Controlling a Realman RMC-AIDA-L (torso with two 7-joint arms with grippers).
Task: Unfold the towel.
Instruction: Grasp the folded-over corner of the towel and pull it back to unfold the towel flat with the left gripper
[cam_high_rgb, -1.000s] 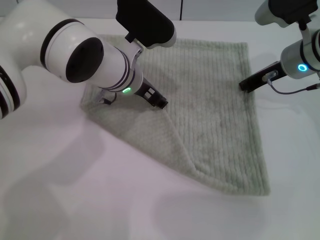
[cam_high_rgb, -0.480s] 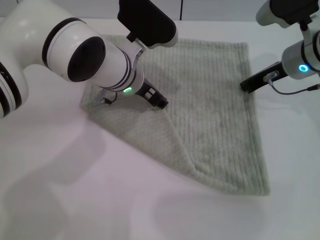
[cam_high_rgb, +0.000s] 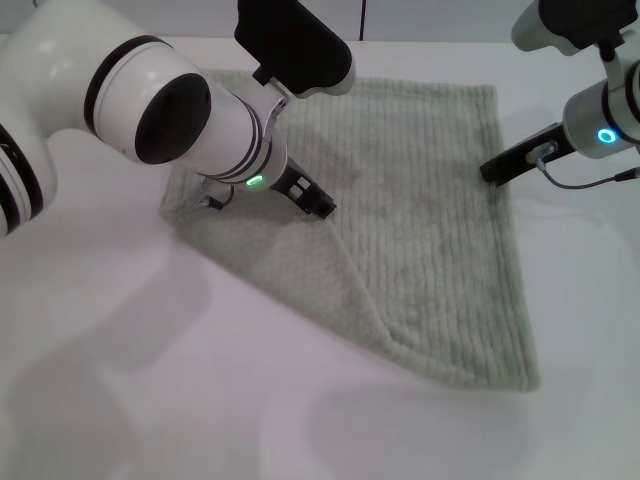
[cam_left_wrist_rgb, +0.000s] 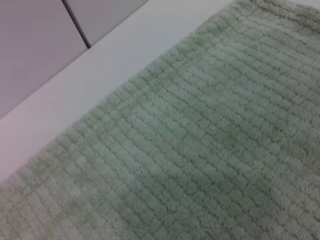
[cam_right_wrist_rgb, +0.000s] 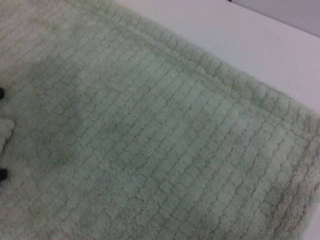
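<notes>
The pale sage-green towel (cam_high_rgb: 420, 200) lies on the white table (cam_high_rgb: 130, 380). Its left part is doubled over along a diagonal crease that runs toward the near edge. My left gripper (cam_high_rgb: 265, 202) is down on the folded left part, open, with one black fingertip (cam_high_rgb: 320, 204) at the top of the crease. My right gripper (cam_high_rgb: 492, 170) sits at the towel's right edge, near the far corner. The left wrist view (cam_left_wrist_rgb: 200, 150) and the right wrist view (cam_right_wrist_rgb: 150, 140) show ribbed towel cloth from close up, with its hemmed border.
Bare white table surrounds the towel on the near side and to the right (cam_high_rgb: 590, 300). A wall with a dark vertical seam (cam_high_rgb: 361, 18) stands behind the far edge. My bulky left arm (cam_high_rgb: 160, 110) hides the towel's far left corner.
My left arm, the towel and my right arm look unchanged.
</notes>
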